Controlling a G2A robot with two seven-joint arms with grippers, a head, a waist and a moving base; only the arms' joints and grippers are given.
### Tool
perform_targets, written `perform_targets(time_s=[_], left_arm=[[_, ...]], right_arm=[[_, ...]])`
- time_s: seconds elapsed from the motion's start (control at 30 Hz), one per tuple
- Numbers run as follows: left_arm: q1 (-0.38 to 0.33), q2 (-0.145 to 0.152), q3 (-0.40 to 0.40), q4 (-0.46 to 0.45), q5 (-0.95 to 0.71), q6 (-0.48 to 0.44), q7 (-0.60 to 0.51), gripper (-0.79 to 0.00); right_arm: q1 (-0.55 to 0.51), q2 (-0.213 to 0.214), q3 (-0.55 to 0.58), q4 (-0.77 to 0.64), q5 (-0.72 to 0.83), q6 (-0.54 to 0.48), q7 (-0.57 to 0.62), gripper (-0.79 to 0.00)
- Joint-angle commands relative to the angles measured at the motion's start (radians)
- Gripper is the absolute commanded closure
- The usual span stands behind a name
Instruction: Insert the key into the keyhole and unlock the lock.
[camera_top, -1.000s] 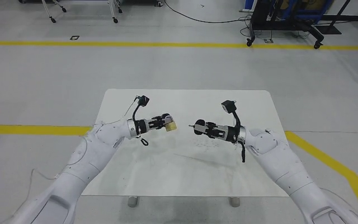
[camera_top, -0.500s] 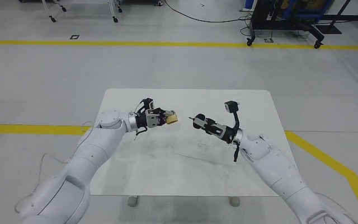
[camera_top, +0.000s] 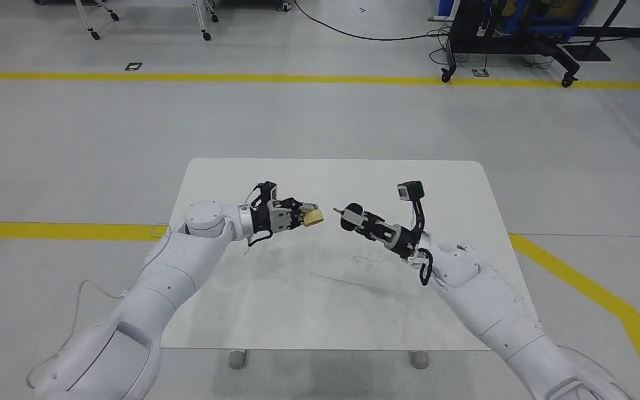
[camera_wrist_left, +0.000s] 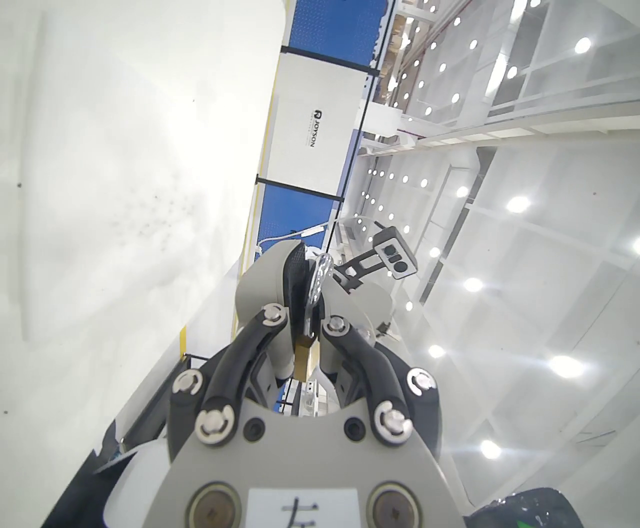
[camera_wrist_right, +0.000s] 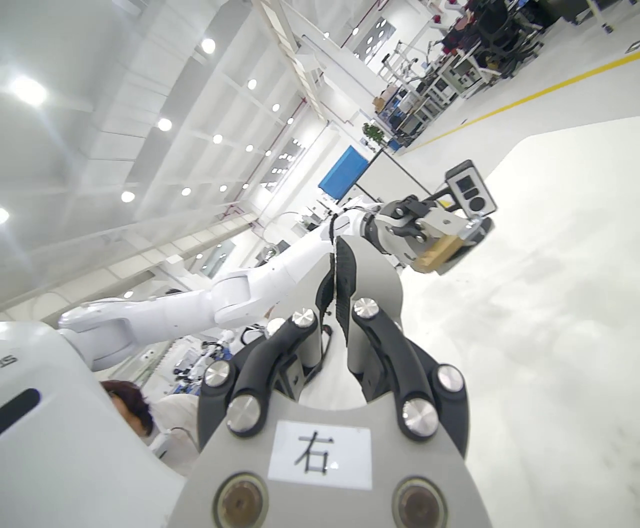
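Observation:
My left gripper (camera_top: 298, 214) is shut on a brass padlock (camera_top: 313, 215) and holds it above the middle of the white table. In the left wrist view the padlock's brass body (camera_wrist_left: 301, 357) sits edge-on between the fingers (camera_wrist_left: 260, 300), with a silver part beyond it. My right gripper (camera_top: 353, 218) is shut on the key (camera_top: 343, 211), whose thin tip points at the padlock across a small gap. In the right wrist view the right gripper (camera_wrist_right: 335, 265) faces the padlock (camera_wrist_right: 437, 252); the key is hidden between the pads.
The white table (camera_top: 330, 300) carries faint dark scuff marks near its centre. Grey floor with yellow lines surrounds it, and a black stand with cables (camera_top: 510, 40) is far behind.
Both grippers have shifted slightly toward each other. The padlock has edged closer to the key, and the left arm's elbow has swung in.

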Motion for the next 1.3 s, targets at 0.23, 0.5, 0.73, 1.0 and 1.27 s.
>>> perform_targets(time_s=[0.23,0.5,0.73,1.0,1.27], left_arm=[[-0.061,-0.016,-0.005,-0.025,0.015,0.181,0.006,0.000],[-0.061,-0.016,-0.005,-0.025,0.015,0.181,0.006,0.000],[-0.037,-0.025,-0.008,-0.033,-0.043,0.280,-0.043,0.000],[-0.048,-0.049,-0.009,0.010,-0.122,0.372,-0.151,0.000],[-0.081,-0.068,0.017,0.068,-0.090,0.485,-0.148,0.000]], right_arm=[[-0.067,0.023,0.125,-0.130,-0.520,0.028,-0.218,0.000],[-0.067,0.023,0.125,-0.130,-0.520,0.028,-0.218,0.000],[-0.052,0.027,0.159,-0.165,-0.709,-0.010,-0.260,0.000],[-0.165,0.065,0.338,-0.447,-1.353,0.004,-0.377,0.000],[-0.189,0.082,0.309,-0.679,-1.747,-0.035,-0.261,0.000]])
